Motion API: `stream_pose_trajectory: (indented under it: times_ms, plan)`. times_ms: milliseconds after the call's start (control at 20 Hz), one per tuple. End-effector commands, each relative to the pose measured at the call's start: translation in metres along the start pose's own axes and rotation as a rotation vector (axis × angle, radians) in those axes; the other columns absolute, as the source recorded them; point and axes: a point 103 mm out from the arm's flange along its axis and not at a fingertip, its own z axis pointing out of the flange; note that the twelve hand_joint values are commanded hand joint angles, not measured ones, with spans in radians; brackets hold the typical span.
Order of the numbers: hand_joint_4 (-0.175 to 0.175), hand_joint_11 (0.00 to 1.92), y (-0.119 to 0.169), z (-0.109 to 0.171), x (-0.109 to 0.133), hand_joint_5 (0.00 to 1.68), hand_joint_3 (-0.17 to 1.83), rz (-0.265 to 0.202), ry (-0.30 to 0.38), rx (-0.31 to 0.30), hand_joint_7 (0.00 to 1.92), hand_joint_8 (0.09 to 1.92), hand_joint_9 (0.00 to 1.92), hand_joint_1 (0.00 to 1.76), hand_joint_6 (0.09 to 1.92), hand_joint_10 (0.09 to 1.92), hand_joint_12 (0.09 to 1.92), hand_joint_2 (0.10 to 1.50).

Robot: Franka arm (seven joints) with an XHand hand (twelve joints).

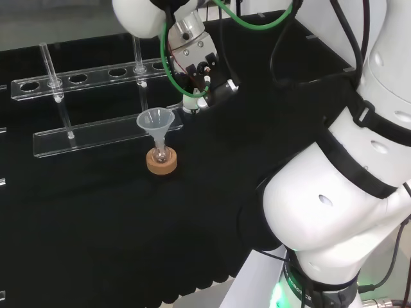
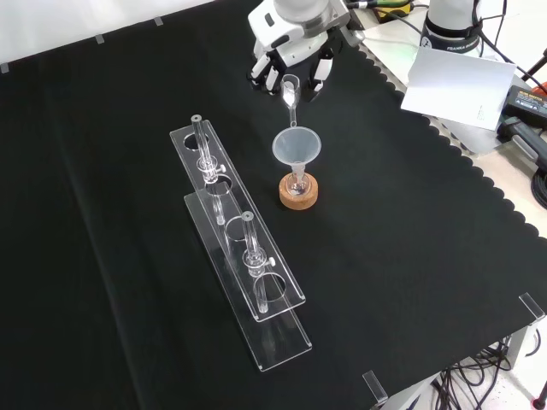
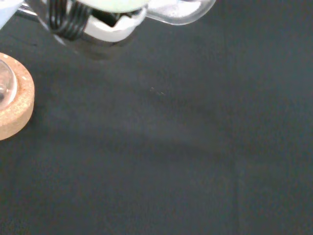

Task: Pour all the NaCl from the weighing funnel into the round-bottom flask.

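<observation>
Weighing funnel [image 2: 291, 96] pinched in the hand [image 2: 295, 53], tipped with its spout at the twelve o'clock rim of the clear funnel [image 2: 297, 148] atop the round-bottom flask [image 2: 298, 181].

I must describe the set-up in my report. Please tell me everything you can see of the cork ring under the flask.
The cork ring is a low, round stand of light brown cork. It lies flat on the black cloth, to the right of the clear tube racks in the front view. A small clear round-bottom flask sits in its middle hole, with a clear funnel in the neck. The robot hand does not touch it.
</observation>
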Motion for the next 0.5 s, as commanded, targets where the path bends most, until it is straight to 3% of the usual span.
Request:
stream_pose_trajectory:
  times_ms: [50, 500]
  plan:
    - [0.175, 1.03, -0.0020, -0.0045, 0.0031, 1.33, 0.46, 0.001, -0.030, -0.001, 0.64, 0.68, 1.10, 1.13, 0.49, 0.26, 0.92, 0.74]
    - [0.175, 1.03, -0.0036, -0.0122, 0.0107, 1.33, 0.46, 0.001, -0.087, 0.009, 0.64, 0.68, 1.10, 1.13, 0.49, 0.26, 0.92, 0.74]
